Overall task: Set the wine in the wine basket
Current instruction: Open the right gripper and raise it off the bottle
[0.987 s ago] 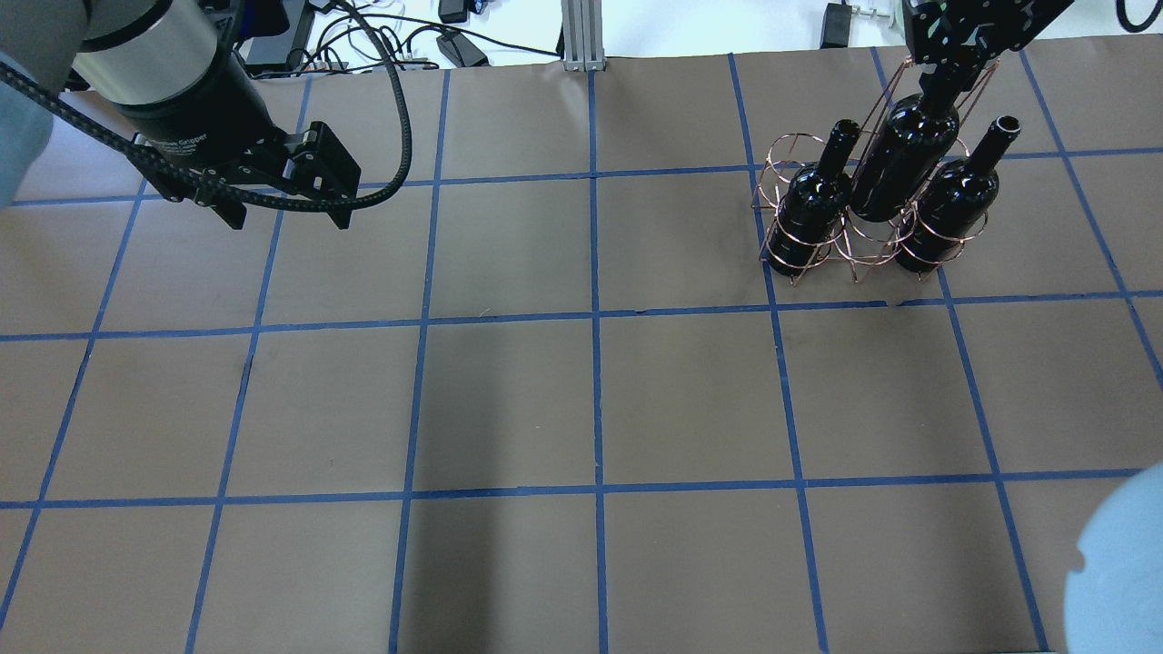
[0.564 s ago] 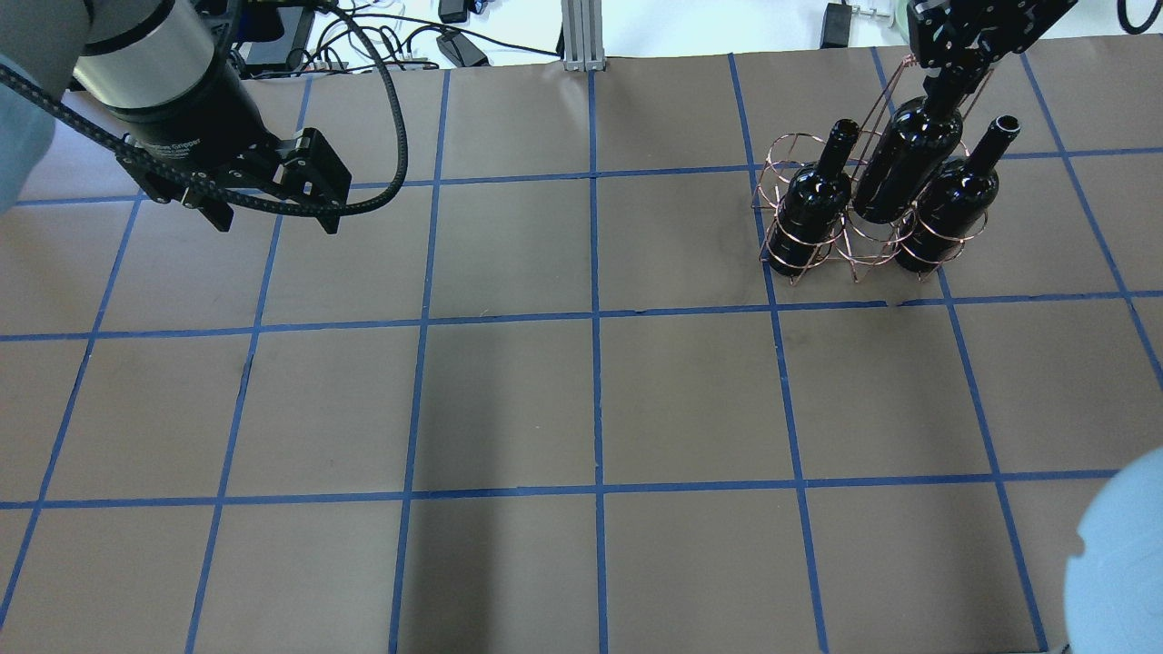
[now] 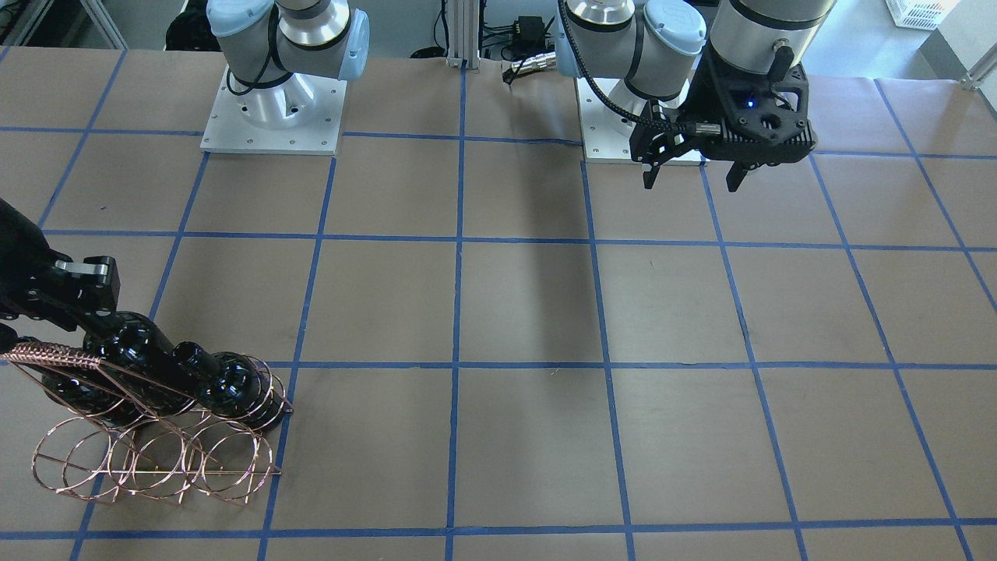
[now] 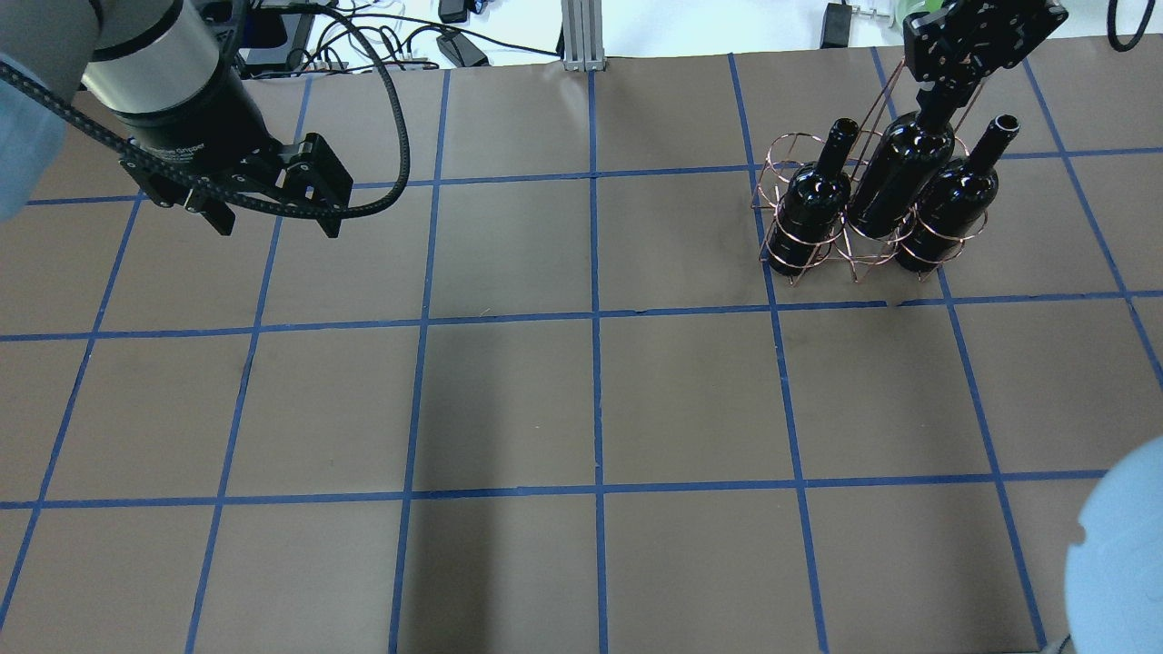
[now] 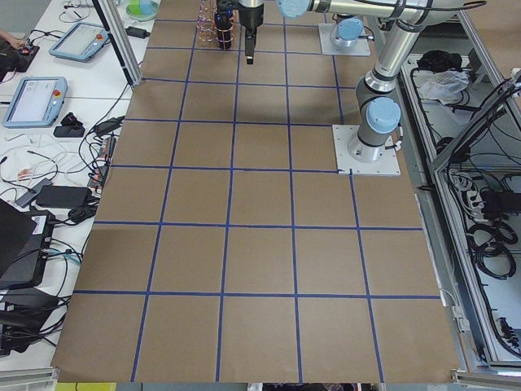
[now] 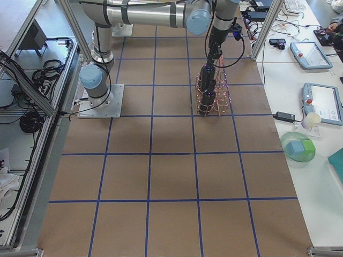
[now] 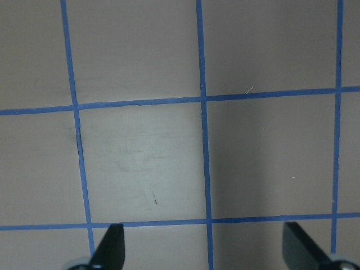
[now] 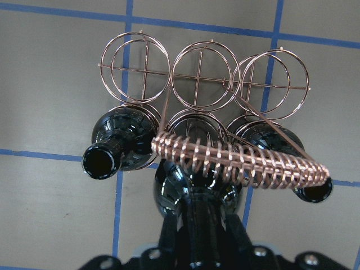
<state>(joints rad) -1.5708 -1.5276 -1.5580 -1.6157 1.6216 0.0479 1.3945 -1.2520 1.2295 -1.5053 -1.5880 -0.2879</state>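
The copper wire wine basket [image 4: 783, 174] stands at the far right of the table and also shows in the front view [image 3: 156, 467]. Two dark wine bottles [image 4: 811, 207] [image 4: 949, 211] stand upright in its outer hoops. My right gripper [image 4: 940, 91] is shut on the neck of a third wine bottle [image 4: 901, 186], held slightly tilted with its base down inside the middle hoop. In the right wrist view this bottle [image 8: 191, 194] hangs below the braided handle [image 8: 242, 160]. My left gripper [image 4: 273, 220] is open and empty above the far left of the table.
The table is brown paper with a blue tape grid. An aluminium post [image 4: 581, 36] and cables lie along the far edge. The basket's far row of hoops [image 8: 202, 76] holds nothing. A light blue arm joint [image 4: 1122, 554] fills the near right corner.
The right gripper has lowered the held bottle deeper into the middle hoop. The left gripper has stayed in place and stays open.
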